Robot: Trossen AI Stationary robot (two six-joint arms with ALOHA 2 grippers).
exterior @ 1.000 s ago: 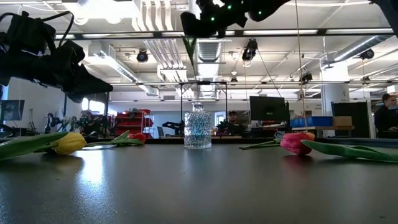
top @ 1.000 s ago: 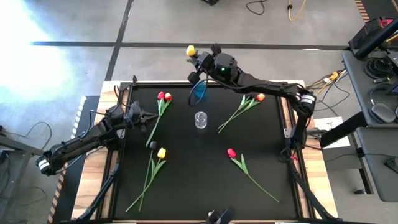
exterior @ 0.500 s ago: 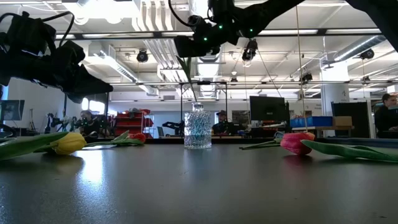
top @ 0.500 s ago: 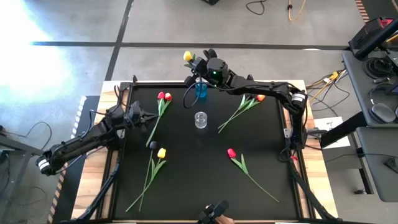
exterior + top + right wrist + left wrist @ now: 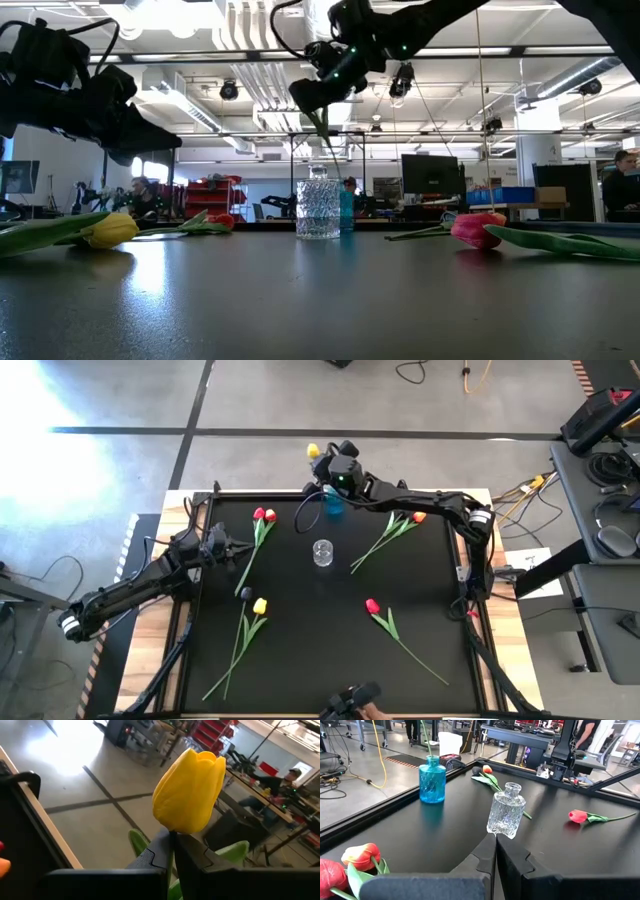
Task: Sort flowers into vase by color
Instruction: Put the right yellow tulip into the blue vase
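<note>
A yellow tulip was pinched in the right gripper, whose fingers were closed tight on the stem just under the head. The gripper hung over the far edge of the table, right above a blue vase. In the left wrist view a thin green stem ran down into that vase's neck. In the low view the stem hung from the gripper toward the vases, but from there I could not tell which one it entered.

A clear vase stood near the blue one, closer to the middle of the table, with no flower in it.

The other flowers lay flat on the black top. A red and orange pair lay at the far left, stems running toward the near side. An orange tulip lay at the far right. A second yellow tulip lay near the left side, with a small dark head just beside it. A red tulip lay right of centre, its stem running toward the near right corner.

The left gripper hovered at the left of the table near the red and orange pair, fingers pressed together and holding nothing.

A person sat far back in the room.
</note>
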